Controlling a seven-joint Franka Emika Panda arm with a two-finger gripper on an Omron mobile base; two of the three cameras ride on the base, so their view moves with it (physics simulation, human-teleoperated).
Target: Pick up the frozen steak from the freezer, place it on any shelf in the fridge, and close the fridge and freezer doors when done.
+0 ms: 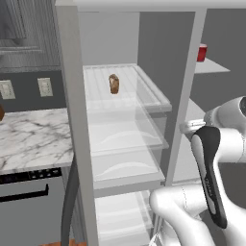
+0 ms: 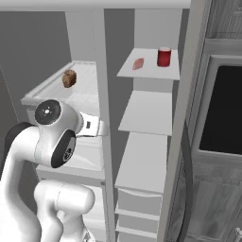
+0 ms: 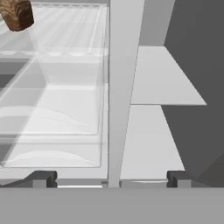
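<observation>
Frozen steak [image 2: 138, 64], a small flat pinkish-red chunk, lies on the top opaque grey freezer shelf [image 2: 142, 73] just beside a red can [image 2: 163, 57], back from the front edge. Our dark two-finger gripper [image 3: 109, 178] straddles the grey divider post [image 3: 122, 87], fingers spread wide, holding nothing, with open room below.

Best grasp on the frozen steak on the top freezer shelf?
Frozen steak lies flat on the top freezer shelf, left of the red can. Probably come from the open front, slightly above, and pinch its narrow sides, staying left of the can.
</observation>
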